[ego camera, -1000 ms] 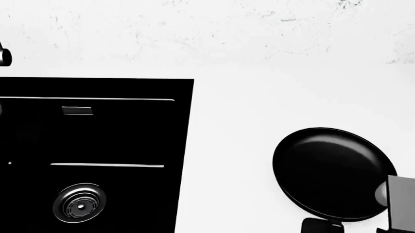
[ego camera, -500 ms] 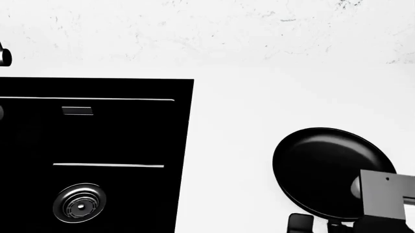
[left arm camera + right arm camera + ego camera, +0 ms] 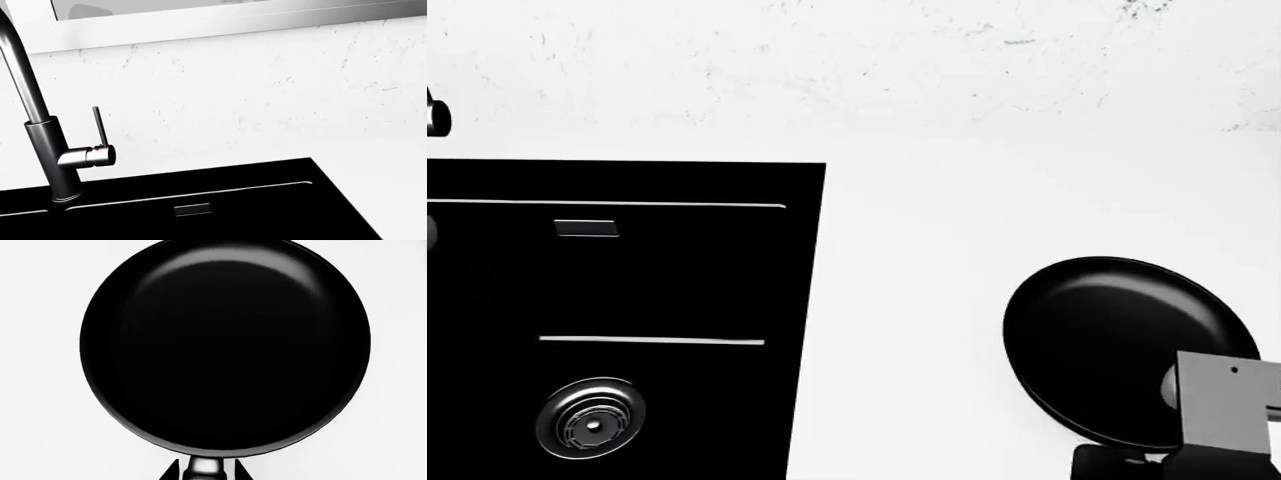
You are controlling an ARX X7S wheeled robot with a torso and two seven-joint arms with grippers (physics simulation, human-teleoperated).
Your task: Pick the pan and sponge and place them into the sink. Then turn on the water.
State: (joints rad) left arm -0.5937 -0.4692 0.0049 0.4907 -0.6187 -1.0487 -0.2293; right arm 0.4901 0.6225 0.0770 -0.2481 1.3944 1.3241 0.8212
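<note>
The pan (image 3: 1121, 345) lies on the white counter right of the sink (image 3: 627, 180), and its round black inside fills the right wrist view (image 3: 223, 347). My right gripper (image 3: 205, 471) is at the pan's short handle (image 3: 205, 466), with one dark fingertip (image 3: 171, 473) close on each side of it, not yet shut on it. The arm's grey wrist block (image 3: 1225, 410) covers the pan's near right rim. The sink's back rim (image 3: 200, 175) shows in the left wrist view, but no left fingers do. The sponge is out of view. No water runs from the faucet (image 3: 50, 160).
The faucet's thin lever (image 3: 99, 127) stands upright beside its dark column. A steel drain (image 3: 591, 417) and an overflow slot (image 3: 586, 228) sit in the basin. White counter (image 3: 921, 300) separates sink and pan. A marbled backsplash (image 3: 854, 70) runs behind.
My right arm came in from the right edge over the pan's near rim. The pan has shifted slightly right and away in the head view.
</note>
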